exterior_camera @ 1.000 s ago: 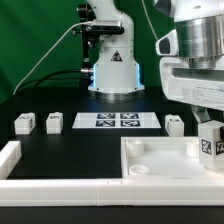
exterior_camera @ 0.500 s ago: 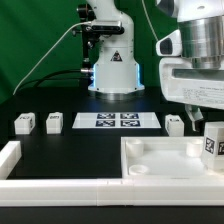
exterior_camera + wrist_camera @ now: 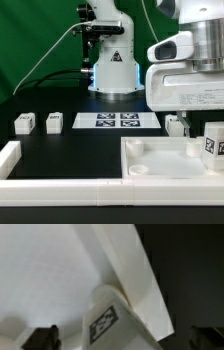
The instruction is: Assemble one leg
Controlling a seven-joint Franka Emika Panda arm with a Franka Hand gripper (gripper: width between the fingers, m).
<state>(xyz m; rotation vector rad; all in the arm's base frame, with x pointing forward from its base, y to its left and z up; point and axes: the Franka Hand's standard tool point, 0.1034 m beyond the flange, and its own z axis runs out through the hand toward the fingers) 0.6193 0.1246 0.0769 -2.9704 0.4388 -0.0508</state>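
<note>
Opened and turned since the earlier frame, the claw [image 3: 125,339] hangs with its jaws spread wide, holding nothing. Beneath it lies the big white tray-like piece [image 3: 160,168]. The leg [image 3: 212,148] stands upright in that piece's corner, below the claw and between the fingers, touching neither, its black-and-white square marker showing. Beyond the claw the marker board [image 3: 118,121] shows four tags. A spare leg [image 3: 176,124] sits just behind the claw, and two more legs [image 3: 54,122] stand close together left of the board.
</note>
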